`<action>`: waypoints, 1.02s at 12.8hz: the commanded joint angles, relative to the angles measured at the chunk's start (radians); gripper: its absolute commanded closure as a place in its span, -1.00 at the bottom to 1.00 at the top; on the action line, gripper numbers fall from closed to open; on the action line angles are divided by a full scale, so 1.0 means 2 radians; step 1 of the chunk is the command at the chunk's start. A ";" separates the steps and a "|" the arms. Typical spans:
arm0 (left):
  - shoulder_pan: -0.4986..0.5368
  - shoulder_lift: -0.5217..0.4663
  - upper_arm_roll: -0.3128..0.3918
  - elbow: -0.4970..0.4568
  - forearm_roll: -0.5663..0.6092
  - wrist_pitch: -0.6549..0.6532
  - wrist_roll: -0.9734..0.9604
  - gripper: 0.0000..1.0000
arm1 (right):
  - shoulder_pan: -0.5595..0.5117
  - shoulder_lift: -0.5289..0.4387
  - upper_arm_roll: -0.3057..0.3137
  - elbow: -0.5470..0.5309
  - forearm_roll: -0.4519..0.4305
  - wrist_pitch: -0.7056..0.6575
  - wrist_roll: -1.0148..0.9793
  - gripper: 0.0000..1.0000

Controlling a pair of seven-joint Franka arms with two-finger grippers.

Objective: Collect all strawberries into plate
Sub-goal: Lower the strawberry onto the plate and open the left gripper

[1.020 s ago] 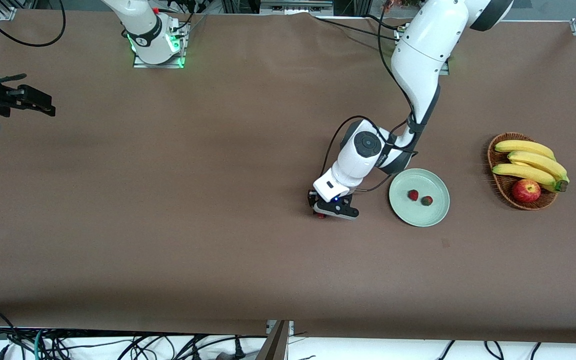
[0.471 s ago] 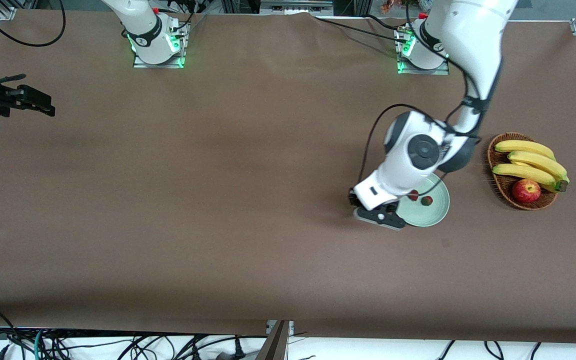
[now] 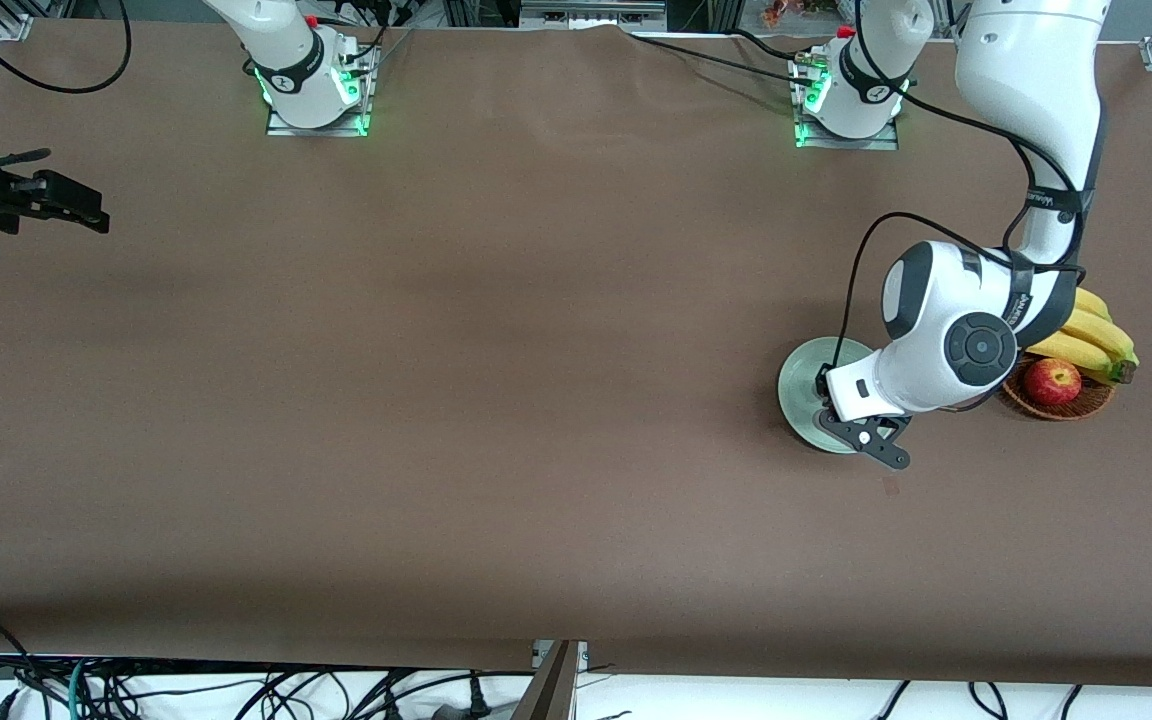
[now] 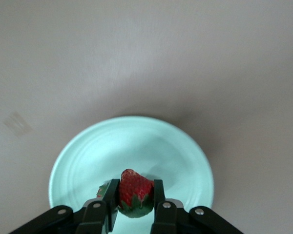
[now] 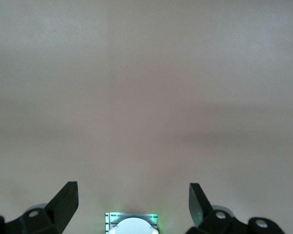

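Observation:
My left gripper (image 4: 133, 189) is shut on a strawberry (image 4: 135, 191), red with a green top, held just above the pale mint-green plate (image 4: 178, 151). A second strawberry (image 4: 102, 190) peeks out beside one finger on the plate; the third is hidden. In the front view the left hand (image 3: 841, 395) covers most of the plate (image 3: 796, 375) and no berries show. My right gripper (image 3: 71, 195) waits open and empty at the right arm's end of the table, and it is also open in the right wrist view (image 5: 133, 195).
A brown wicker basket (image 3: 1046, 408) with bananas (image 3: 1101, 335) and a red apple (image 3: 1053, 380) stands beside the plate toward the left arm's end, partly covered by the left arm. Brown table cloth lies all around.
My left gripper has carried the strawberry from the table, off the plate's right-arm side, to over the plate. It now covers the two berries there. The right arm has not moved.

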 commanded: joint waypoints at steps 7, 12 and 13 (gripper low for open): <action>-0.003 -0.036 0.000 -0.071 -0.003 0.102 0.015 -1.00 | -0.002 0.001 0.001 0.007 -0.004 -0.002 0.003 -1.00; 0.008 -0.141 0.003 -0.053 -0.005 -0.030 -0.038 -1.00 | -0.002 0.005 0.001 0.014 -0.004 -0.003 0.003 -1.00; 0.015 -0.158 0.003 -0.044 -0.004 -0.064 -0.057 -1.00 | -0.002 0.005 0.000 0.015 -0.004 -0.004 0.003 -1.00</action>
